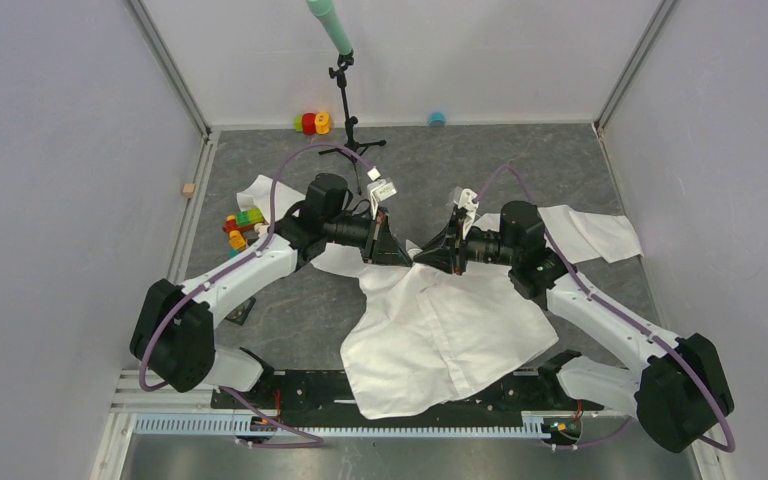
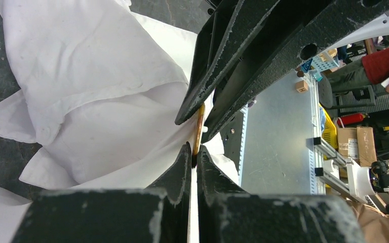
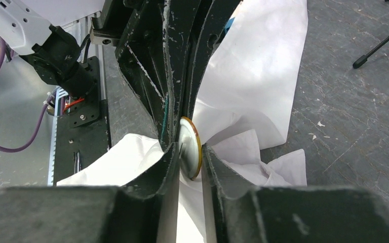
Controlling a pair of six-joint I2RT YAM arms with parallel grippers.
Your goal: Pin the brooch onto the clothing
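Honestly, left gripper (image 2: 193,154) and right gripper (image 3: 187,161) both clench the small gold-rimmed round brooch (image 3: 189,144) at the thin white shirt (image 1: 440,330); uneven pulling could pop it loose.

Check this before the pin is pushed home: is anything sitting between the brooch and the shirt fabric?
Nothing visible does. The brooch is pinched in the right gripper, directly against bunched folds of the shirt. The left gripper meets it tip to tip from the opposite side.
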